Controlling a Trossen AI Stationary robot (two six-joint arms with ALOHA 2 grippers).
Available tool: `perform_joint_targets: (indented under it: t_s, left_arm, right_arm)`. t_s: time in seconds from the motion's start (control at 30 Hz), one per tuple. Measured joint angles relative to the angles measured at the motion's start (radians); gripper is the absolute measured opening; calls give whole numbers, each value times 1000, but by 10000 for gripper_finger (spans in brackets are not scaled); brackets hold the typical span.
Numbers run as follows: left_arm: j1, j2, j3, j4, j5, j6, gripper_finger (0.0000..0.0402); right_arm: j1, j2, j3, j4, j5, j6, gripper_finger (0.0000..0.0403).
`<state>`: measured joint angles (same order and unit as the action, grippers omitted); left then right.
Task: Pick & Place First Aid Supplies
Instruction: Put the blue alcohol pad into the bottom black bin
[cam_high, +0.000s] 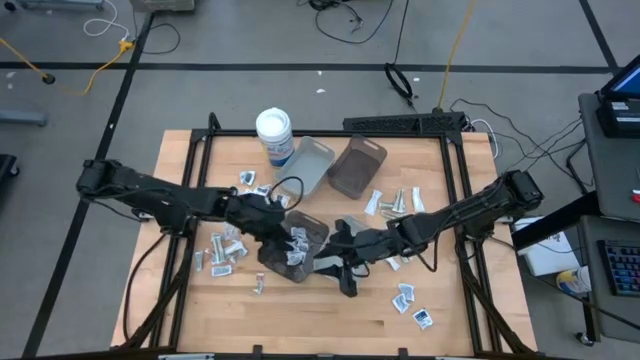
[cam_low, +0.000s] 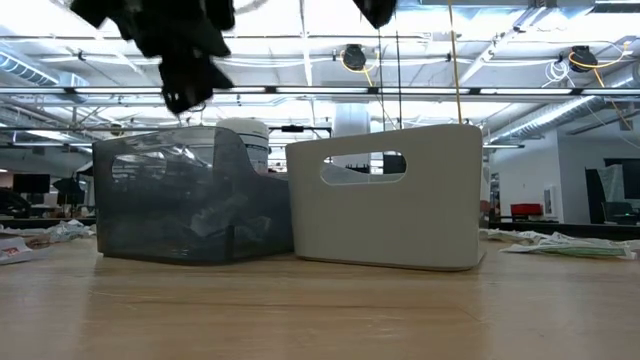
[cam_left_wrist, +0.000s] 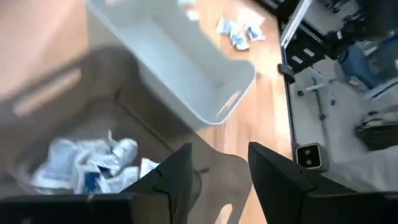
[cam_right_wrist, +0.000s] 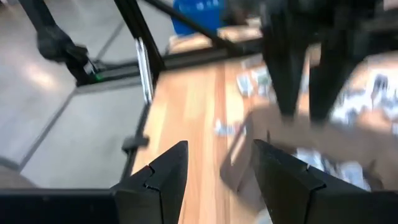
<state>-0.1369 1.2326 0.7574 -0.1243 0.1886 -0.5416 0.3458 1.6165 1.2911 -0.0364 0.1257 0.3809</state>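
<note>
- Four trays sit on my wooden table (cam_high: 180, 160): two toward the far edge, and two near the middle, a dark smoky tray (cam_high: 300, 245) and a pale grey tray (cam_high: 338, 262) beside it.
- Both my arms meet over that middle pair; my left gripper (cam_high: 285, 232) hangs above the dark tray, fingers (cam_left_wrist: 174, 177) apart and empty, with packets in the tray (cam_left_wrist: 87, 165) heaped right beneath.
- My right gripper (cam_high: 352, 243) hovers at the pale tray, jaws apart, nothing between them.
- Loose packets (cam_high: 222, 250) lie on my left arm's side of the dark tray; others (cam_high: 395, 203) sit on my right arm's side, so each arm has its own pile nearer.
</note>
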Motion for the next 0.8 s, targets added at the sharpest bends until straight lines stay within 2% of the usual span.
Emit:
perform_joint_targets:
  t_s: [0.17,0.43,0.6,0.8]
  left_arm:
    - [-85,-87,0,58,-156,94,161]
    - [-171,-168,0,212,-244,176,161]
    - [-175,-180,0,226,-251,166,161]
    - [-173,-178,0,231,-251,134,161]
  right_arm:
    - [18,-15,2,-144,2,75,171]
    - [76,-38,0,-450,3,240,171]
    - [142,-58,0,-662,-22,461,171]
    - [238,-62,0,-824,-82,796,171]
